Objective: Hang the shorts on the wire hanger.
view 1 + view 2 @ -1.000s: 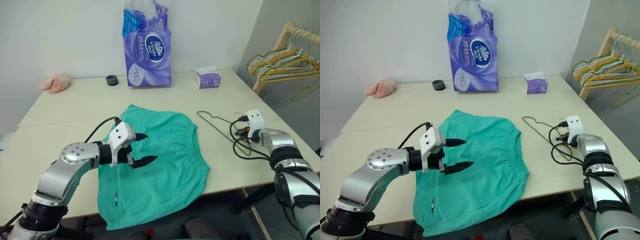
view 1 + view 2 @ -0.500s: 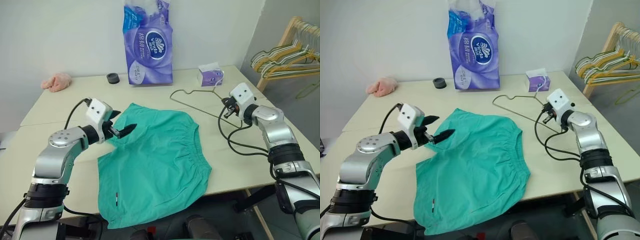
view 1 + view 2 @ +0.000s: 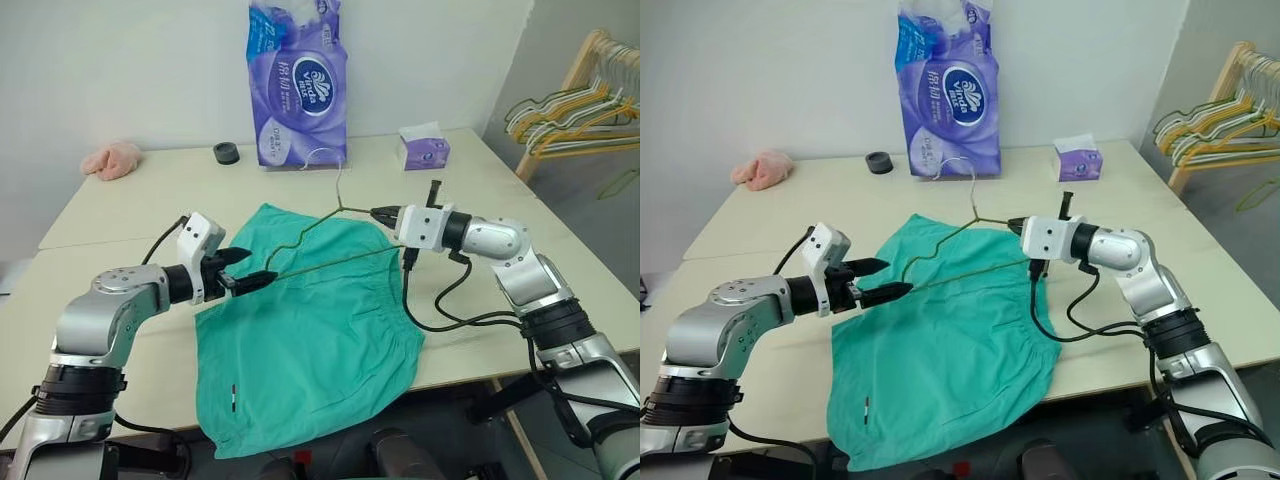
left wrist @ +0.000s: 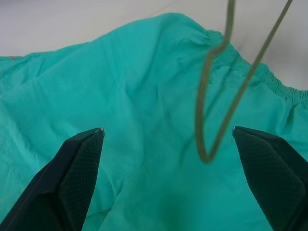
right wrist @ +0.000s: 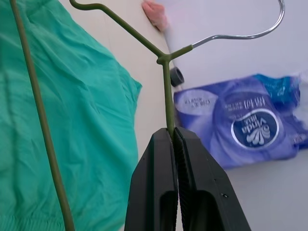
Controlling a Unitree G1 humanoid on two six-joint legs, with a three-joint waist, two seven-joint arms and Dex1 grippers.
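The teal-green shorts [image 3: 310,340] lie flat mid-table, their lower part hanging over the front edge. My right gripper [image 3: 378,212] is shut on one shoulder of the wire hanger [image 3: 340,190], close to its neck [image 5: 166,86]. It holds the hanger in the air above the waistband, hook towards the back wall. My left gripper [image 3: 255,266] stands open at the shorts' left edge, nothing in its grasp. In the left wrist view the hanger's far corner [image 4: 198,120] hangs between the two fingers [image 4: 72,168], just above the fabric [image 4: 120,96].
A purple tissue pack [image 3: 297,85], a small purple tissue box [image 3: 423,148] and a black ring [image 3: 225,153] stand along the back of the cream table [image 3: 120,215]. A pink cloth lump [image 3: 110,160] lies back left. A wooden rack with bunched hangers [image 3: 570,110] stands off the table's right.
My right gripper has lifted the hanger off the table at the right, rolled it and carried it left over the shorts. My left gripper has moved from above the shorts to their left edge.
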